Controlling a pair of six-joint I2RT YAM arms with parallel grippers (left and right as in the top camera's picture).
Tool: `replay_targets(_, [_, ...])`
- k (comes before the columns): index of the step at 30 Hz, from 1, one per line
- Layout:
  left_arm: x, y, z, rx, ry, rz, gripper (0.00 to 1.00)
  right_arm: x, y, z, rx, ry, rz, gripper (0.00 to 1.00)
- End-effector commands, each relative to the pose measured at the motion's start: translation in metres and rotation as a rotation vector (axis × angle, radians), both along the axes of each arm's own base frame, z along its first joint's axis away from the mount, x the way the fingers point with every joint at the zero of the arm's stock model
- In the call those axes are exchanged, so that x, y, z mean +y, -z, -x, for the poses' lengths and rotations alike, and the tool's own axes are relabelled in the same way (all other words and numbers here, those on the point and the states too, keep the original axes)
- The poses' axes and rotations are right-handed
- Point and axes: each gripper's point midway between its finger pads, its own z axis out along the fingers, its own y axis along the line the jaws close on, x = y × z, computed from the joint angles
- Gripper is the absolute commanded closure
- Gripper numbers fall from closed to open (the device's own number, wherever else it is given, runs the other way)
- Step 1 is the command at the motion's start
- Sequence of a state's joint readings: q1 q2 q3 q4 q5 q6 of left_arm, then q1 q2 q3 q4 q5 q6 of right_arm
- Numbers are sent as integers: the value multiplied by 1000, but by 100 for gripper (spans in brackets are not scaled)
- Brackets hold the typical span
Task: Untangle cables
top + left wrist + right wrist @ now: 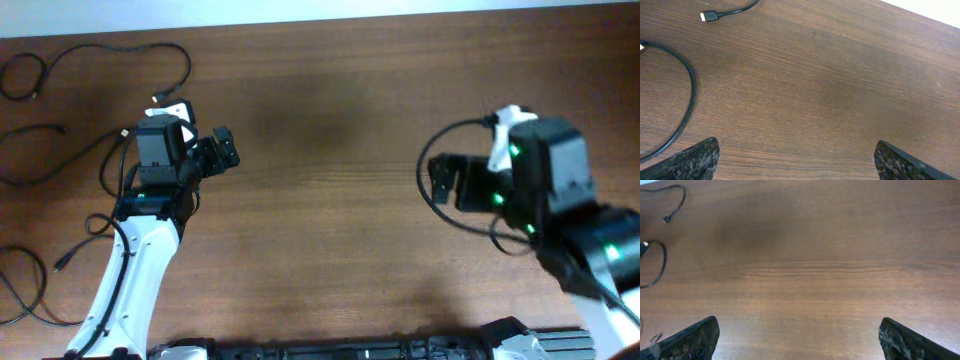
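Observation:
Several thin black cables lie spread over the left part of the wooden table. One cable (186,62) runs along the far edge, and another cable (42,285) loops near the front left. My left gripper (222,152) hovers open just right of them, with nothing between its fingers. In the left wrist view a cable's pale plug end (707,16) lies at the top left. A curved cable (691,95) bends down the left side, away from the open left gripper (797,165). My right gripper (440,182) is open over bare wood at the right. The right wrist view shows cable loops (661,262) far left of the open right gripper (800,342).
The table's far edge (400,15) meets a pale surface behind. The thicker black wires (432,160) fixed to the right arm hang beside its wrist. Bare brown wood (330,200) lies between the two arms.

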State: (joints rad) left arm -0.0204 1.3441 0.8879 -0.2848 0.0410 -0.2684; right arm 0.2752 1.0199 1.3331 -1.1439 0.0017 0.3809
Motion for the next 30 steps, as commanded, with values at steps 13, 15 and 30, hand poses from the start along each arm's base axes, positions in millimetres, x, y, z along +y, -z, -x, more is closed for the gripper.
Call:
replay_targets(13, [-2, -13, -2, -33, 17, -9, 1, -10, 34, -10, 117, -52, 174, 1])
replay_targets(15, [-2, -13, -2, -33, 17, -9, 1, -10, 36, -11, 114, -117, 226, 1])
replay_targets(30, [-2, -13, -2, -33, 17, -9, 1, -64, 38, 19, -572, -49, 270, 1])
